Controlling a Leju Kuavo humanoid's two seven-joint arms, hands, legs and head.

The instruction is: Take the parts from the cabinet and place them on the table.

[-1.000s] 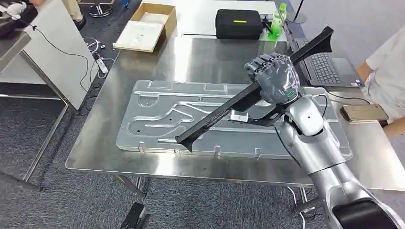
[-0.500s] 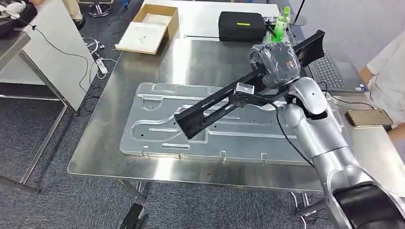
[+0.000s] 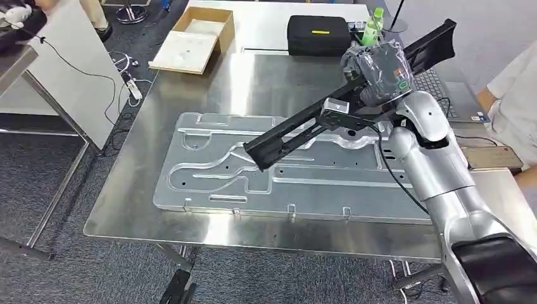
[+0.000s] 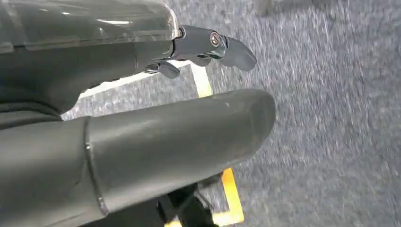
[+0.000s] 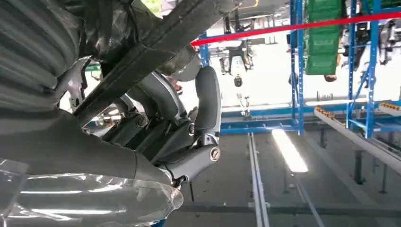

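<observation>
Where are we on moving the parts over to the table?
Done: a large stamped metal panel already lies flat on the steel table. In hand: the right hand grips a long black bar, raised above the panel. Left: setting the bar down. The left hand holds nothing.

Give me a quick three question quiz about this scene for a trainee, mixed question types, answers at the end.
1. True or false: the long black part lies flat on the steel table.
2. Which robot hand grips that part? A) left B) right
3. Fill in: beneath the part, on the table, lies a large stamped metal ____.

Key
1. False. The right robot hand holds it tilted above the table, its lower end over the panel.
2. B. The left robot hand hangs over grey carpet and holds nothing.
3. Panel.
</observation>
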